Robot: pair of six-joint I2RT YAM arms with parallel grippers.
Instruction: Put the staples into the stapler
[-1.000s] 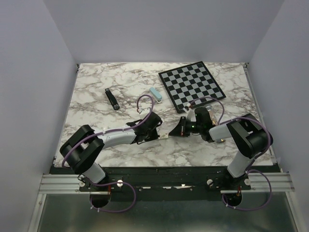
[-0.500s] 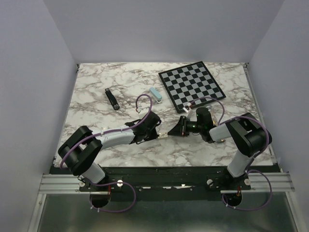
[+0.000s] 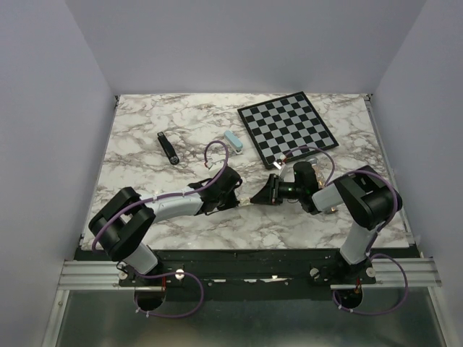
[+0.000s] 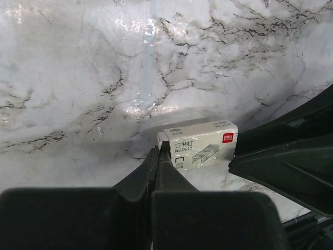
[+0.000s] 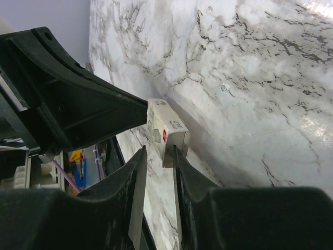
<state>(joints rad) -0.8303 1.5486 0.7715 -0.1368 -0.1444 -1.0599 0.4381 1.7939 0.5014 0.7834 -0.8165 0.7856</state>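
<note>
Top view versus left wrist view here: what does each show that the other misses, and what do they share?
Only the top view shows the stapler lying apart from both arms at the left rear, a chessboard, a small blue block and both arms whole. Only the left wrist view shows the print on the box and the shut left end effector at its corner. Both show the marble table, the box, and the right end effector at its other end.

Open marble around stapler (image 3: 168,149); left gripper (image 4: 158,151) and right gripper (image 5: 159,151) crowd small box (image 4: 200,144); checkerboard (image 3: 287,127) fills far right.
</note>
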